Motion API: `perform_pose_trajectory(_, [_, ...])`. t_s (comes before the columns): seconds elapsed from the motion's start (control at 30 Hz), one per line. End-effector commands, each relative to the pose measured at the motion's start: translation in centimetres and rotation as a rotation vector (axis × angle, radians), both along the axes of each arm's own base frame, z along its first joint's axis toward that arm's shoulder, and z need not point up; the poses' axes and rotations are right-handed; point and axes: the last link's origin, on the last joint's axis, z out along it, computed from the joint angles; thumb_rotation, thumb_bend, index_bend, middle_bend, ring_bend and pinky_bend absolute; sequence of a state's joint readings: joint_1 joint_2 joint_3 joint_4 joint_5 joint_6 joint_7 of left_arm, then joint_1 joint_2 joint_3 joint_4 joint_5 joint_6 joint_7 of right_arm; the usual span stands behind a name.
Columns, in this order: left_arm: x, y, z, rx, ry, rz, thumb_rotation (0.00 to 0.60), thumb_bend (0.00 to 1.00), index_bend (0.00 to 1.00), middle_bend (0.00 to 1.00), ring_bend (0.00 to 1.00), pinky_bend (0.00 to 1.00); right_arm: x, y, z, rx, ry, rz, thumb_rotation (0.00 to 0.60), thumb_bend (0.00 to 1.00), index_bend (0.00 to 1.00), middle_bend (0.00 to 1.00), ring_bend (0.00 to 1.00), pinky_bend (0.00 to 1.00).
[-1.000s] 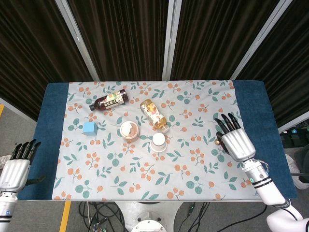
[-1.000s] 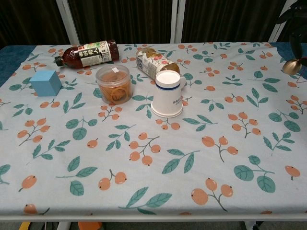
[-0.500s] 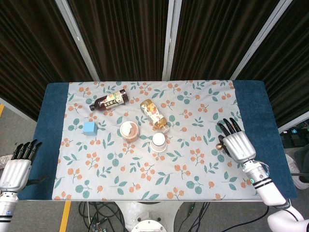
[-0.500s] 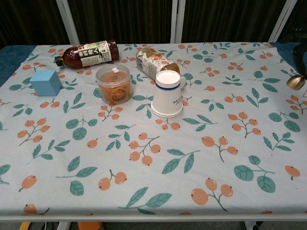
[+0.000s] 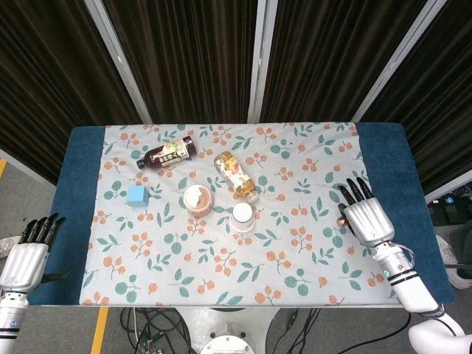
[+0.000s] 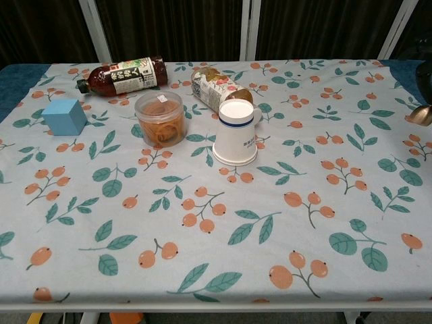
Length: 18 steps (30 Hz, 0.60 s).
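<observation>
My right hand (image 5: 366, 217) hovers over the right side of the table, fingers spread and holding nothing; only a thumb tip shows at the right edge of the chest view (image 6: 423, 115). My left hand (image 5: 26, 256) hangs open beyond the table's left edge, above the tabletop. A white upside-down cup (image 5: 243, 217) (image 6: 236, 132) stands mid-table. Beside it on the left is a clear round tub (image 5: 197, 199) (image 6: 160, 118). A dark bottle (image 5: 167, 153) (image 6: 123, 75) and a pale bottle (image 5: 236, 175) (image 6: 214, 86) lie on their sides behind. A blue cube (image 5: 136, 195) (image 6: 65, 116) sits at left.
A floral cloth (image 5: 221, 258) covers the blue table (image 5: 77, 192). Dark curtains with metal posts stand behind the table. Cables lie on the floor below the front edge.
My right hand has drawn back to the right and toward the front edge, almost leaving the chest view. My left hand has hardly moved. The objects have not moved.
</observation>
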<state>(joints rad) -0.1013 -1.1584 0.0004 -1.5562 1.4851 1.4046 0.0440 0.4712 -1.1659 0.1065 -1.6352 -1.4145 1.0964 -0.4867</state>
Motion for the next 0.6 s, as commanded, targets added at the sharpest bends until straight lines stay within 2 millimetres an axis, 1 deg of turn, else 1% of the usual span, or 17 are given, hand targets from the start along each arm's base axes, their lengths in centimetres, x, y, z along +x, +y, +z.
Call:
perform_pose_trajectory(0.03, [0.0,0.0,0.1,0.005,-0.001,0.002,0.6,0.0,0.04,0.0,0.0,0.01,-0.3,-0.3,-0.9,0.031,-0.02,-0.048,0.6,0.42,0.85,0.16,0.0,0.0])
perform_pose_trajectory(0.4, [-0.1,0.1,0.0,0.003,0.001,0.002,0.6,0.0,0.04,0.0,0.0,0.01,-0.3,-0.8,-4.1,0.114,0.011,-0.048,0.6,0.42,0.85,0.16,0.0,0.0])
perform_pose_trajectory(0.6, [-0.2,0.0,0.2,0.011,0.003,0.001,0.6,0.0,0.04,0.0,0.0,0.01,-0.1,-1.3,-5.3,0.133,0.008,-0.053,0.6,0.42,0.85,0.16,0.0,0.0])
